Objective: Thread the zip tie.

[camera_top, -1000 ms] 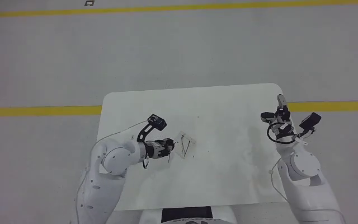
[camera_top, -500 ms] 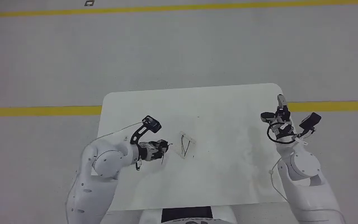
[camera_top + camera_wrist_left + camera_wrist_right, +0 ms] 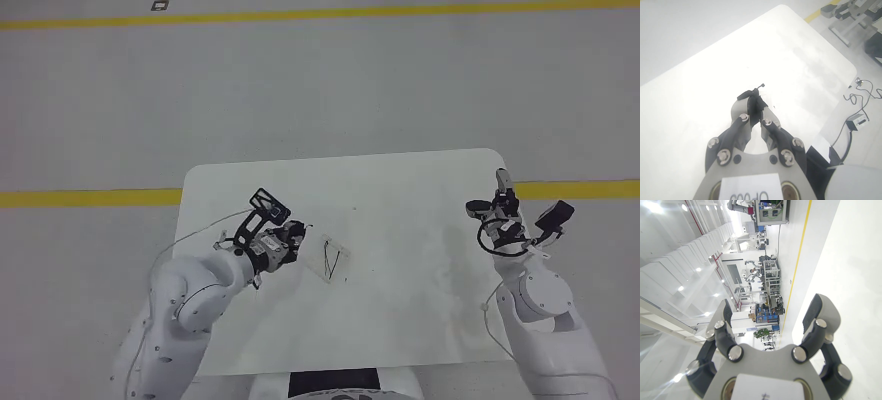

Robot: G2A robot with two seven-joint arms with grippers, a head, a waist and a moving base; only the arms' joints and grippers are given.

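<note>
Change vs. earlier frames: the L arm has backed off from the bag (image 3: 333, 258), then swung toward the far side of the table (image 3: 420, 300). The L gripper (image 3: 293, 236) now sits farther from the robot than 1 s ago, with the wrist turned. R arm: no change. Bag: no shift.

L gripper (image 3: 753, 96): jaws fully closed, black pads pinching a black zip tie (image 3: 759, 87). A short length of the tie, incl. its small square head, sticks out past the fingertips. The rest is hidden betw. the pads. Whether the tie touches the table cannot be told.

Bag: clear, lying flat on the table, just beside the L gripper on the side toward the table centre, not touching it. Thin dark strips show inside, approx. V-shaped.

R gripper (image 3: 488, 195): at the table's R edge, near the far R corner, well apart from the bag and the L gripper. In the R wrist view the R gripper (image 3: 770, 300) has its jaws wide open, nothing betw. them, and points out over the floor beyond the table edge.

Table: white top, rounded corners.
</note>
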